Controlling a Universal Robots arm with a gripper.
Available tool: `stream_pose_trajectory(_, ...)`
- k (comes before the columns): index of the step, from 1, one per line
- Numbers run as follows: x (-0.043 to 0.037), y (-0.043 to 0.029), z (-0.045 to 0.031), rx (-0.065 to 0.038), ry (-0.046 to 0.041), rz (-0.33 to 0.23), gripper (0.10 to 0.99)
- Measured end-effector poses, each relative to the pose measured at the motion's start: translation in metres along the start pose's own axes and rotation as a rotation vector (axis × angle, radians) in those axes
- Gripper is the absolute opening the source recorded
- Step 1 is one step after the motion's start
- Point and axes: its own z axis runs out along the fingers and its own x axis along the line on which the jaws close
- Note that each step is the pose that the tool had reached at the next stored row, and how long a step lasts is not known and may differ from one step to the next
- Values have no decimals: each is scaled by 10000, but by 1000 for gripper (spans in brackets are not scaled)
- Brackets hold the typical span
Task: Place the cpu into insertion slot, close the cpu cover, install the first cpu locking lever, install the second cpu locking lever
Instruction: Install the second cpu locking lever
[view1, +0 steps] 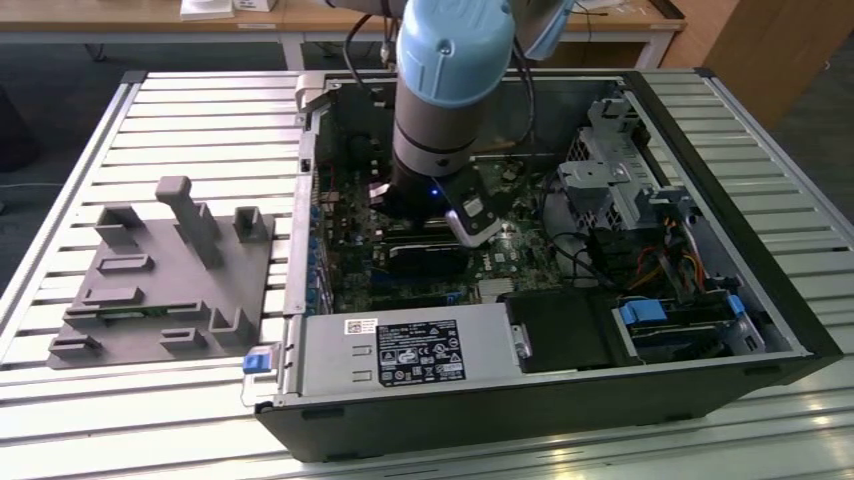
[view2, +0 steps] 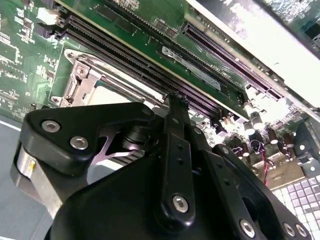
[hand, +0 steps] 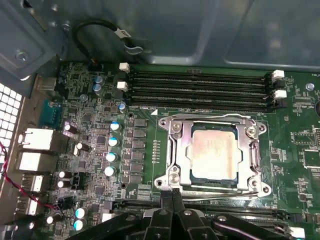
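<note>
Silvery metal marks the cpu (hand: 212, 152), which sits seated in the insertion slot (hand: 175, 131) on the green motherboard (hand: 85, 150), with the cpu cover (hand: 250, 150) folded down around it as a frame. Just beside the socket's near edge, the gripper (hand: 172, 196) has its jaws pressed together, tips at a thin lever (hand: 220, 189) running along that edge; nothing visible is pinched between them. Judging by this, lever work is in hand, and it would go best with a steady sideways push that keeps the wire under its hook rather than riding over it. Whether either lever is already latched is hard to make out. In the exterior view the arm (view1: 447, 90) blocks the socket inside the computer case (view1: 747, 200) on the table (view1: 200, 120).
</note>
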Motion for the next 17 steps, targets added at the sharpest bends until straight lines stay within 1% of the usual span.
stream_pose_trajectory(1,5,-3,6,-39,-3,-2,106)
stream_pose_trajectory(2,17,-3,11,-124,-8,-6,106)
stream_pose_trajectory(3,30,-5,18,-188,-15,-8,106)
stream_pose_trajectory(4,40,-7,28,-221,-21,-11,106)
stream_pose_trajectory(9,64,-18,69,-327,-38,-18,106)
stream_pose_trajectory(14,74,-23,89,-479,-48,-22,106)
stream_pose_trajectory(17,89,-24,95,-534,-50,-24,106)
